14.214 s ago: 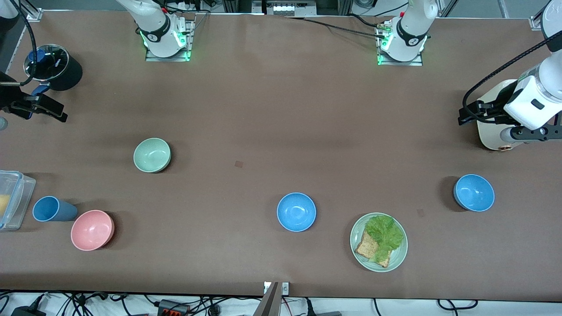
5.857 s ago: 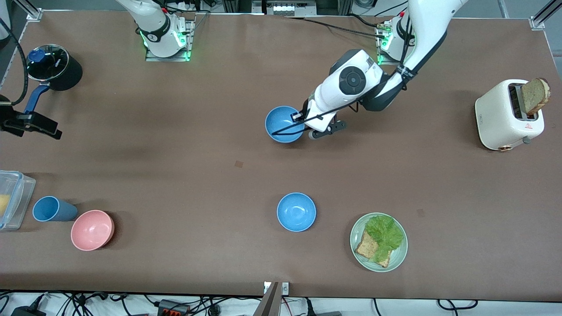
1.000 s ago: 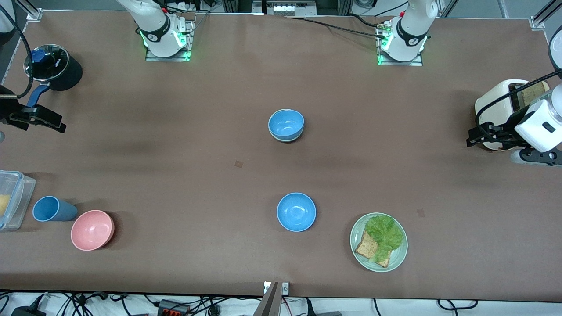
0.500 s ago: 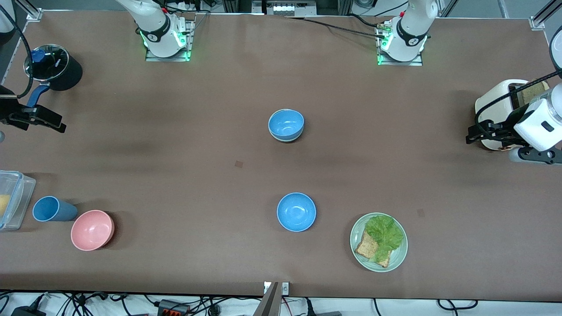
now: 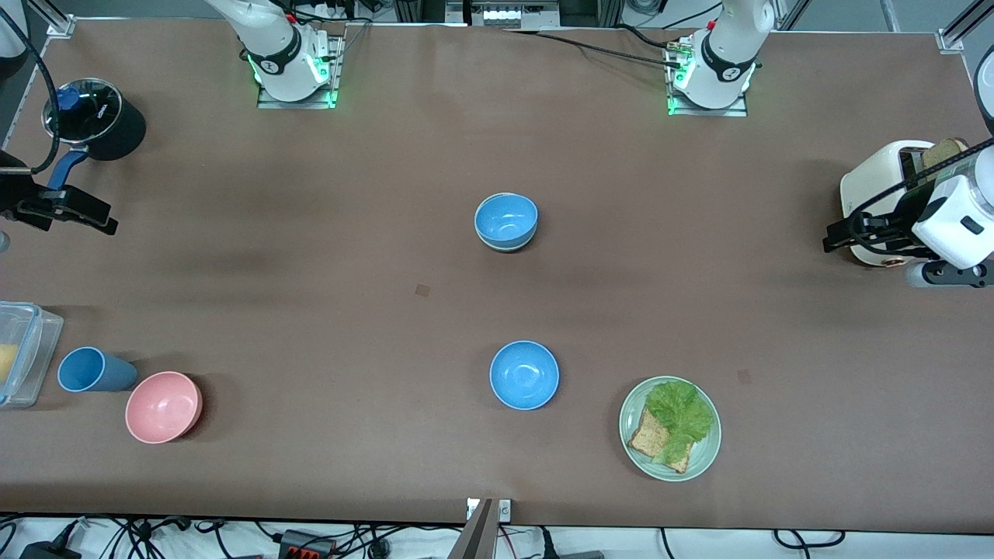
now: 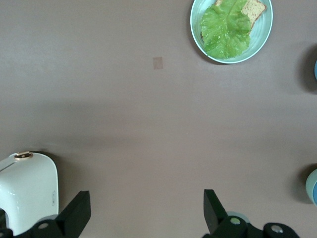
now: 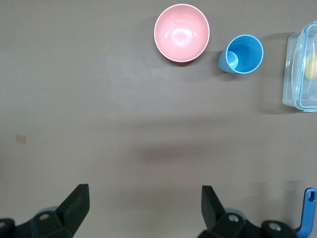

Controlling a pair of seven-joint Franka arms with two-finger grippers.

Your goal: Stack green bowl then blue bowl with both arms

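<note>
Locating the task's bowls first: where do they sit? (Reader)

The blue bowl point(image 5: 505, 218) sits nested inside the green bowl point(image 5: 505, 248), of which only a thin pale edge shows beneath it. The pair stands on the brown surface point(image 5: 326, 310), about midway between my two bases. I take the blue bowl as the reference for everything else. (Robot)

And your grippers? (Reader)

My left gripper point(image 5: 835, 237) hangs released, fingers point(image 6: 74, 218) spread wide and holding nothing. It is well apart from the blue bowl, toward my left arm's end of the surface, just beside the white toaster point(image 5: 874, 198). My right gripper point(image 5: 93, 216) is likewise released and holding nothing, fingers point(image 7: 74, 206) wide apart. It is well apart from the blue bowl toward my right arm's end, near the black pot point(image 5: 97, 120). Both arms wait. (Robot)

What else is labelled? (Reader)

A brighter sky-blue bowl point(image 5: 524, 375) stands nearer the front camera than the blue bowl. The pale-green plate point(image 5: 630, 442), with lettuce point(image 5: 682, 411) lying over toast point(image 5: 646, 439), is nearer the camera again and toward my left arm's end. The pink bowl point(image 5: 163, 407), the blue cup point(image 5: 87, 370) and the clear container point(image 5: 27, 353) are nearer the camera than the blue bowl, toward my right arm's end. (Robot)
</note>
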